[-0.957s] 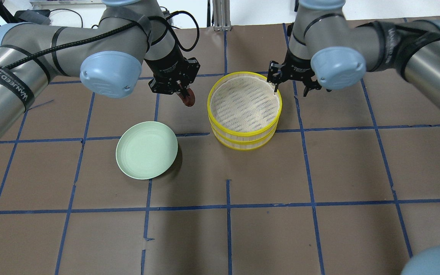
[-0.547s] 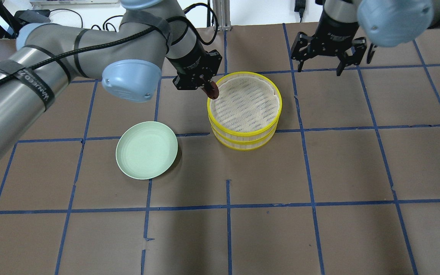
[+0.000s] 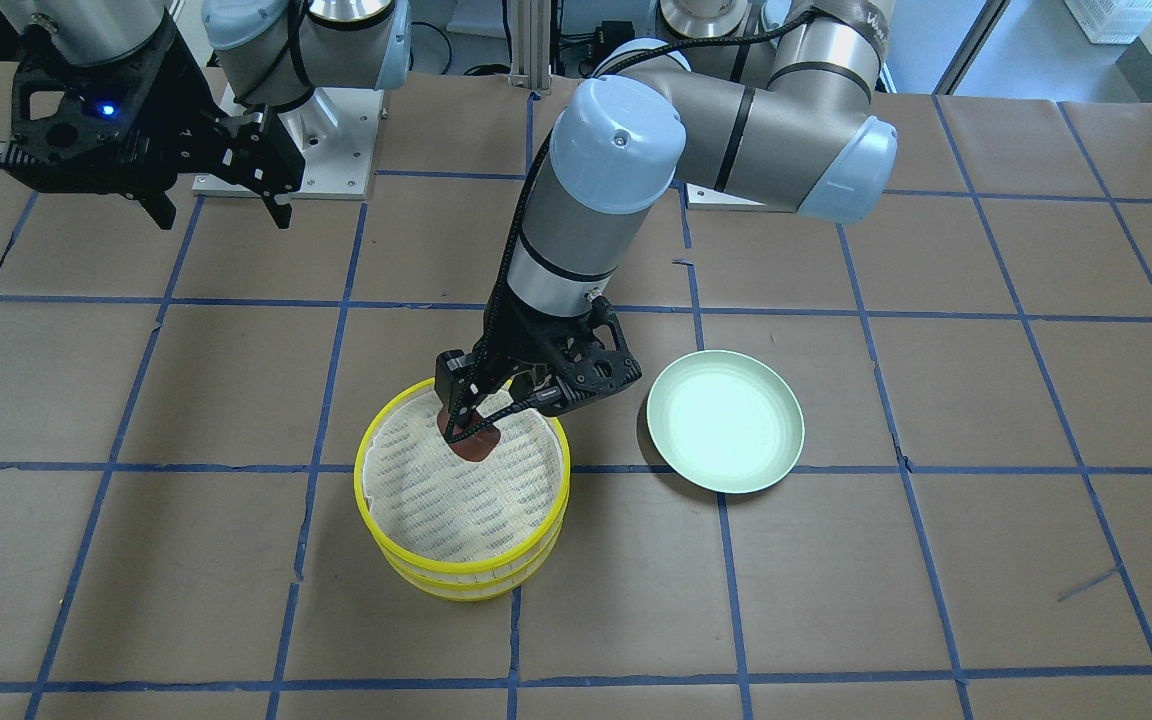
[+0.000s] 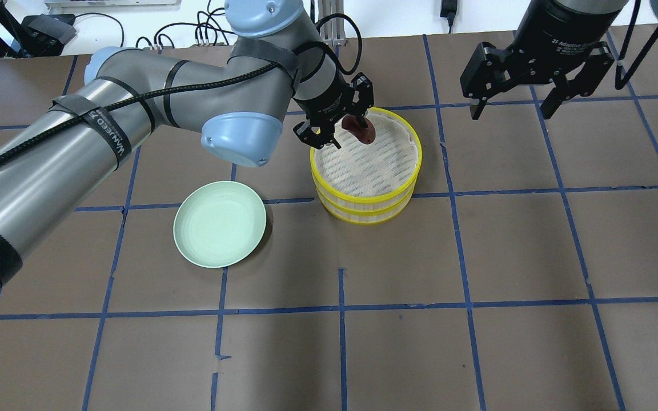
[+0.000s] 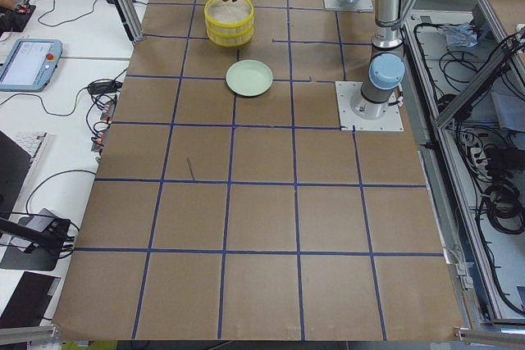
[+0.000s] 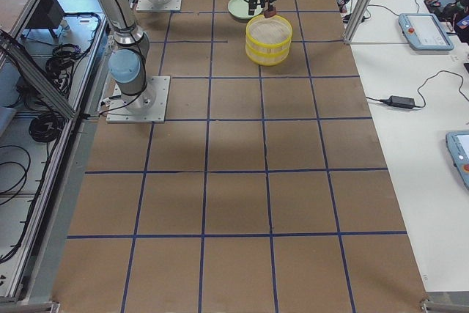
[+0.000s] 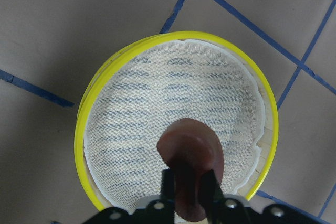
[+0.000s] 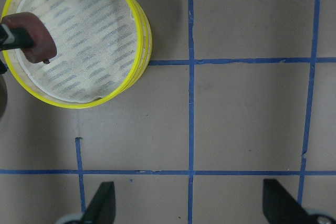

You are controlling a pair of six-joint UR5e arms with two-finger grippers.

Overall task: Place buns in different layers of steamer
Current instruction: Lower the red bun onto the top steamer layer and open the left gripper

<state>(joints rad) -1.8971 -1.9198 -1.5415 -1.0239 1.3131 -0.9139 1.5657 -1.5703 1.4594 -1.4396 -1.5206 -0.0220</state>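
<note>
Two yellow-rimmed steamer layers are stacked, the upper one (image 4: pixel 414 165) on the lower one (image 4: pixel 363 217), and the upper one's cream mesh liner (image 7: pixel 157 103) is bare. My left gripper (image 4: pixel 357 127) is opening to release the glossy reddish-brown bun (image 4: pixel 363 130) just above the far side of the top liner. The bun also shows in the front view (image 3: pixel 476 443), the left wrist view (image 7: pixel 190 156) and the right wrist view (image 8: pixel 34 40). My right gripper (image 4: pixel 512 111) is open and empty, raised behind and to the right of the steamer. The white bun is hidden.
A pale green plate (image 4: pixel 219 224) lies empty on the table, left of and nearer than the steamer; it also shows in the front view (image 3: pixel 725 420). Brown paper with a blue tape grid covers the table. My left forearm reaches across above the plate's far side.
My left gripper carried the brown bun rightwards from beside the steamer to over the top layer. My right gripper left the steamer's right rim, moving up and back to the right.
</note>
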